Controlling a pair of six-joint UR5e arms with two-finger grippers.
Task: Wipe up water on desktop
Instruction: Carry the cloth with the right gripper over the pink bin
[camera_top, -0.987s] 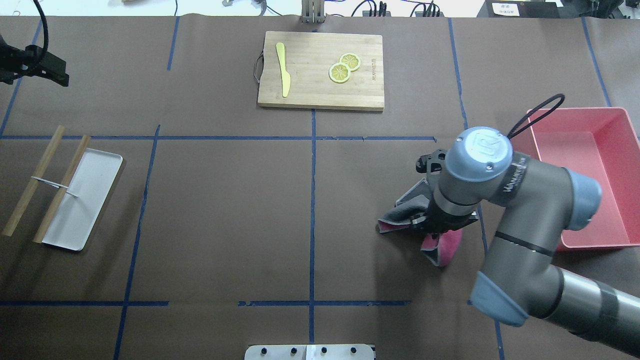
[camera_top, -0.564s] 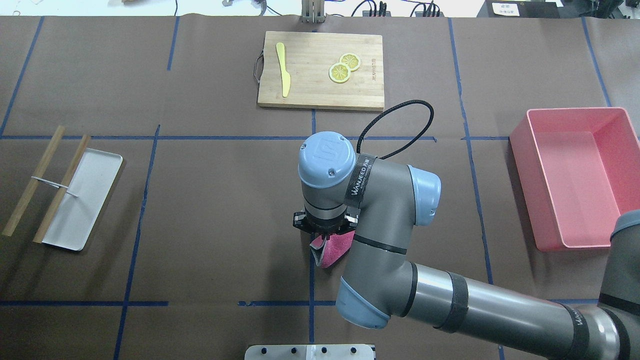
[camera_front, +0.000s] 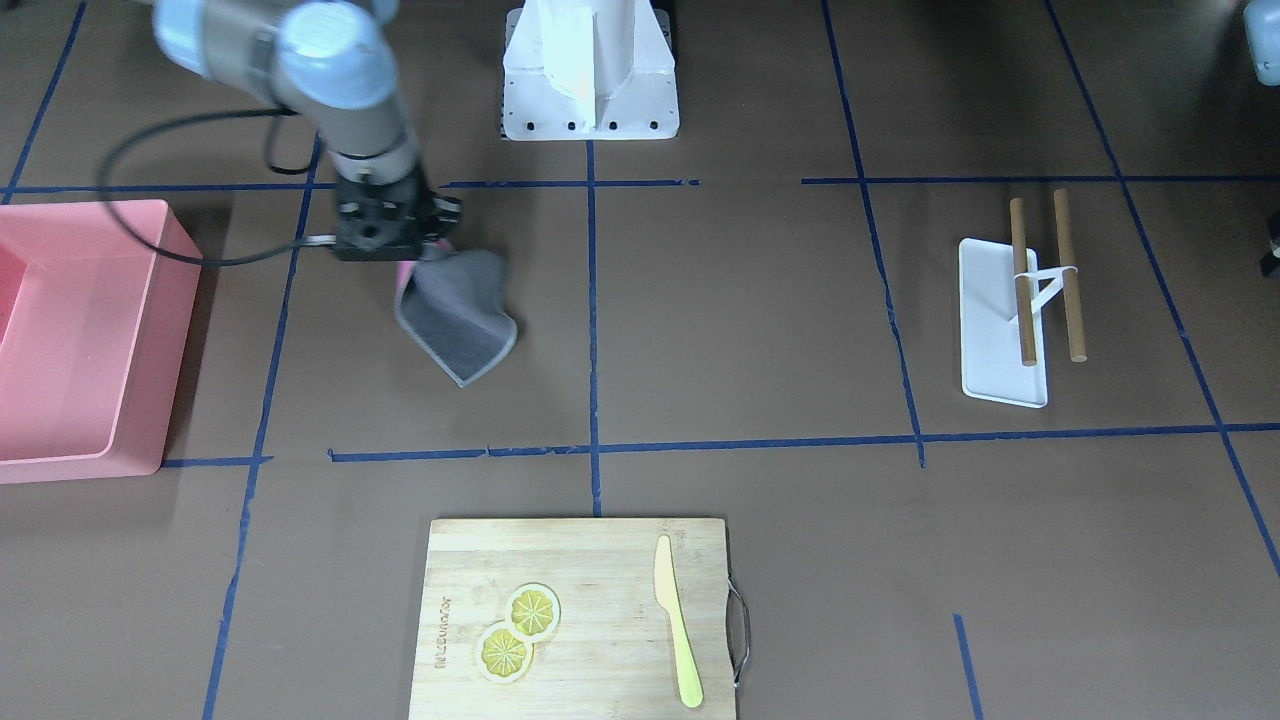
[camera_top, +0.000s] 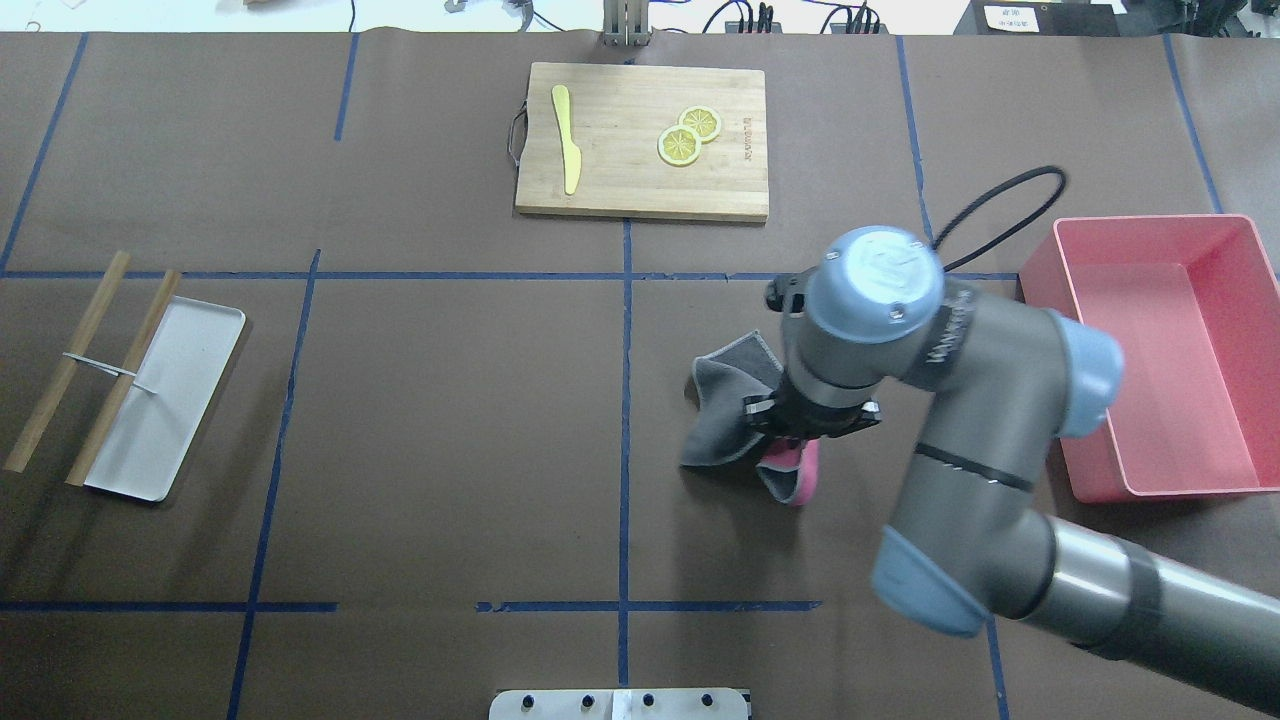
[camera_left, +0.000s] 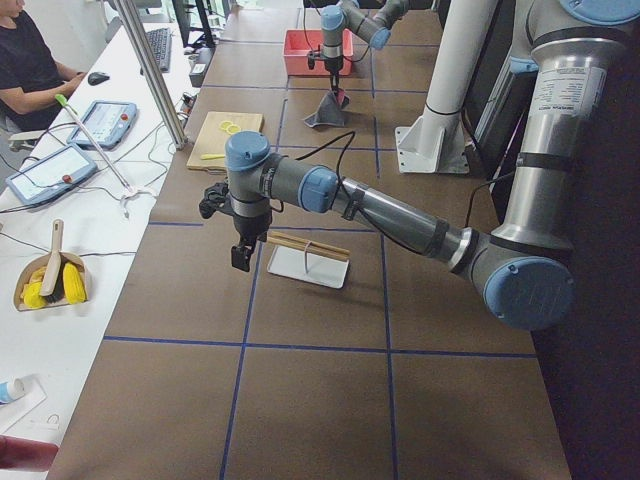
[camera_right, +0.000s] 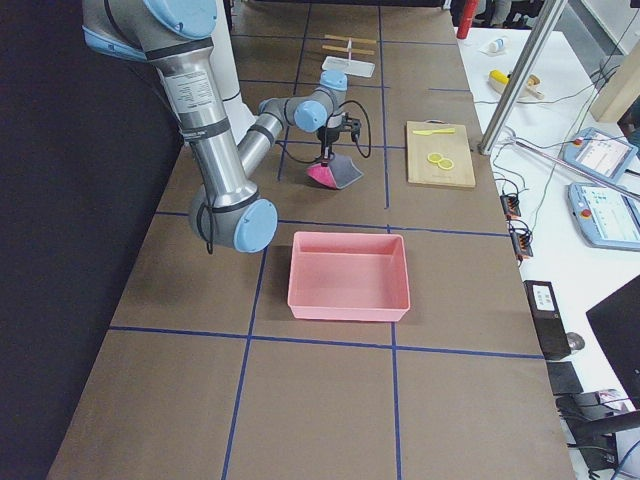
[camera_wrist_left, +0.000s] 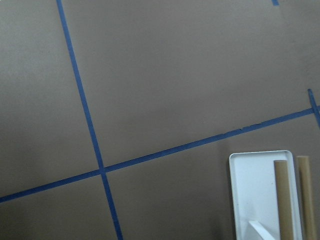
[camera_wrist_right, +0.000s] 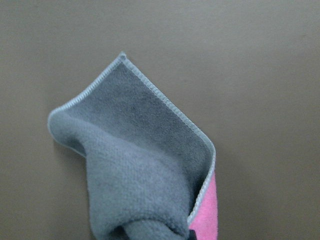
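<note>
My right gripper (camera_top: 806, 437) is shut on a cloth (camera_top: 722, 412), grey on one side and pink on the other. The cloth hangs from the fingers and its lower part lies spread on the brown desktop (camera_top: 450, 420), right of the centre tape line. In the front-facing view the cloth (camera_front: 460, 320) fans out below the right gripper (camera_front: 408, 262). The right wrist view is partly filled by the cloth (camera_wrist_right: 145, 160). I cannot make out water on the paper. My left gripper (camera_left: 240, 258) hangs over the desktop's left end, and it is open.
A pink bin (camera_top: 1160, 350) stands to the right of the cloth. At the back lies a wooden cutting board (camera_top: 640, 170) with a yellow knife and lemon slices. A white tray (camera_top: 165, 400) with two wooden sticks lies at the left.
The right gripper carried the cloth left to the centre tape line, then back right to where it is now. The left gripper has left the overhead view's upper left.
</note>
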